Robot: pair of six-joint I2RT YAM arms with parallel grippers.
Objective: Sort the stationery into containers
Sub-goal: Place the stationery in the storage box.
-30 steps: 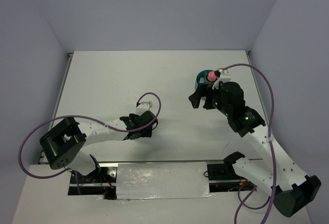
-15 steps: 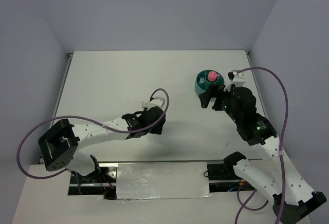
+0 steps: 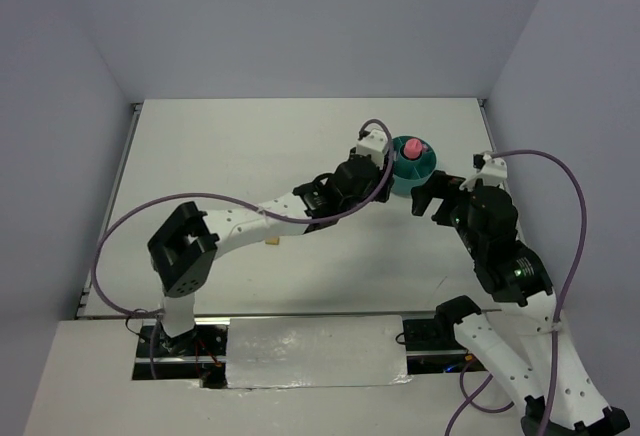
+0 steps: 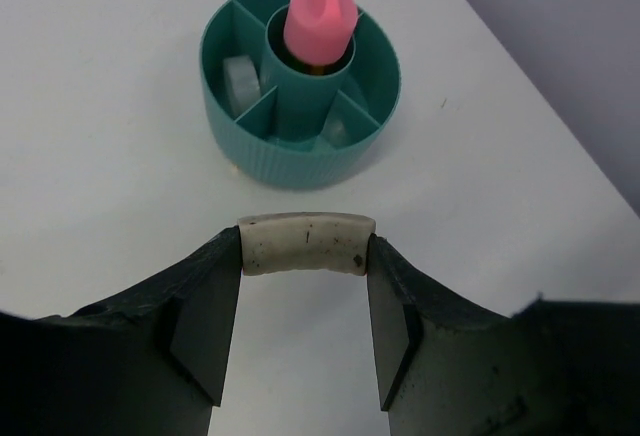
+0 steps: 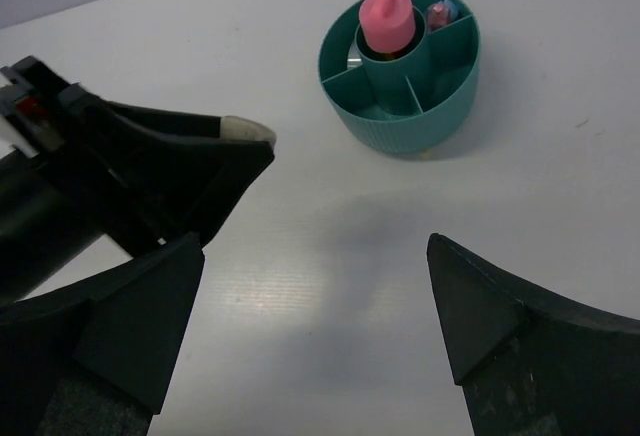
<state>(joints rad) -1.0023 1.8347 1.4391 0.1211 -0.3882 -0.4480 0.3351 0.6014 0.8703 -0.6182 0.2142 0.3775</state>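
Eraser block [image 4: 300,241] is pinched by its ends in our left end effector [image 4: 305,256], over the surface [image 4: 100,156] just left of the teal tub [image 4: 300,161] and short of its rim. To place it well, we should carry it over the rim and keep clear of the pink-capped case [image 4: 318,18] standing in the tub's centre cup. We then choose a ring compartment and lower the block inside before letting go. Clear pieces [image 4: 240,78] already lie in some compartments. Right of the tub, our right end effector [image 5: 315,301] is spread wide, holding nothing.
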